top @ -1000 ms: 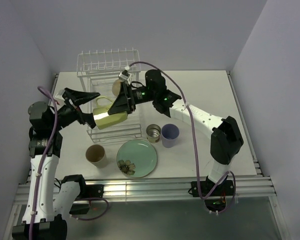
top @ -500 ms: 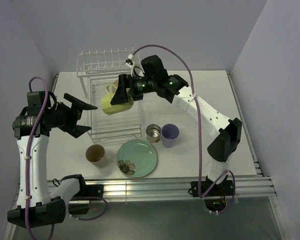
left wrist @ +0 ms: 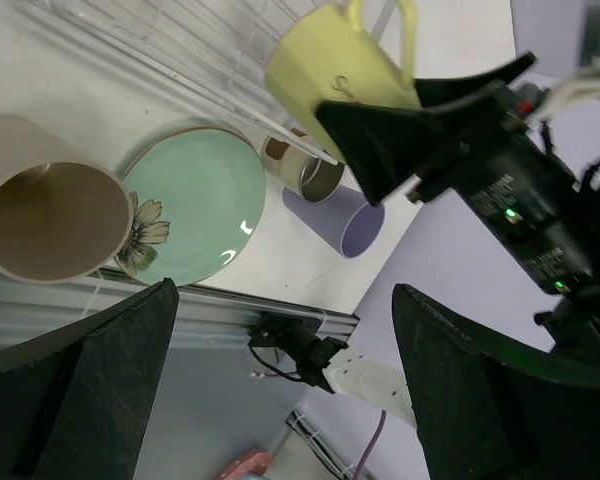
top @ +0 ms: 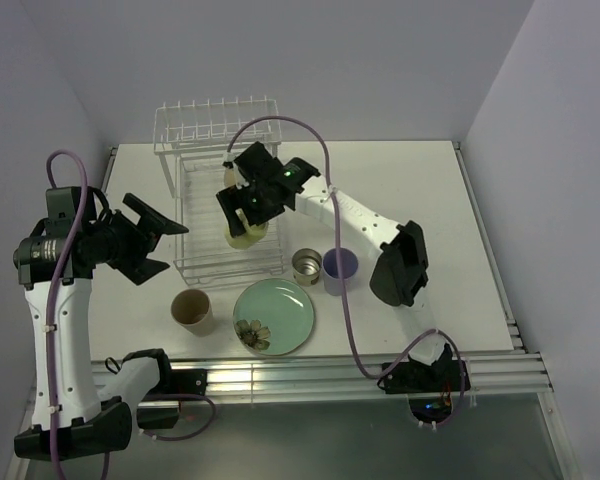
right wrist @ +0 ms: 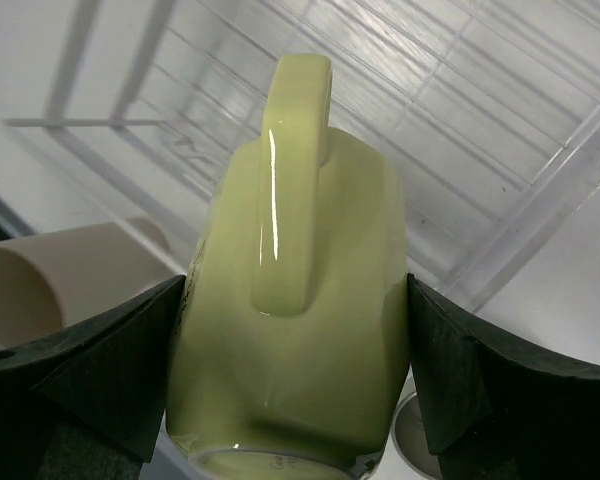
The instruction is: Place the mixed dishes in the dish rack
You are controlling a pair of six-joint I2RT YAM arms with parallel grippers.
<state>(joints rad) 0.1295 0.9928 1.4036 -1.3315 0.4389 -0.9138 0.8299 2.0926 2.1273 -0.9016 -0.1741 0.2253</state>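
Right fingers [right wrist: 100, 380] pinch the pale yellow-green mug [right wrist: 290, 330] by its sides, its handle turned toward my wrist camera. Beneath them lies the white wire dish rack [right wrist: 460, 90]; I cannot tell whether the mug touches the wires. Left fingers [left wrist: 90, 390] are spread wide and hold nothing, off to the rack's side. Beyond their tips on the counter [top: 420, 200]: tan cup [left wrist: 40, 215], mint-green plate [left wrist: 195, 205], then small metal cup [left wrist: 315, 175] and lavender cup [left wrist: 350, 225] just beside each other.
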